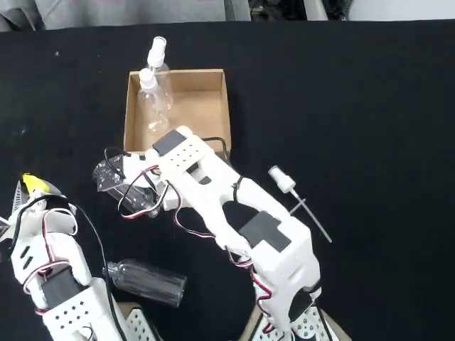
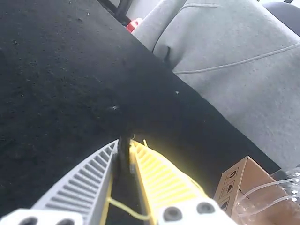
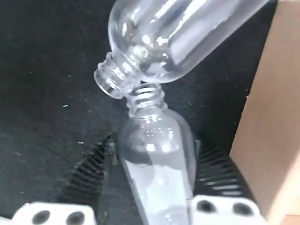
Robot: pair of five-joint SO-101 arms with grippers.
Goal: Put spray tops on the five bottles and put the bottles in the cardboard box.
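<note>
The right gripper [image 3: 155, 140] pinches an uncapped bottle [image 3: 154, 161] by its body, neck pointing away from the wrist. That leaves the threaded mouth free, which is likely the reason for a grip so low on the body. A second uncapped bottle [image 3: 178, 33] lies on its side just beyond, its neck touching the held one's neck, so the two crowd each other at the near left corner of the cardboard box [image 3: 276, 117].

Farther out, two capped bottles [image 1: 154, 96] lie along the box's left side, the far one's spray head [image 1: 157, 53] poking past the far wall. They look like finished work, kept to one side so there is room for the rest.

To the right of the arm, one loose spray top [image 1: 284, 181] lies on the black table [image 1: 370, 106], its tube trailing toward the near side, probably meant for the held bottle.

At the near left, the left gripper [image 2: 125, 150] is pressed together on nothing, and a third open bottle [image 1: 146, 280] lies beside its arm.
</note>
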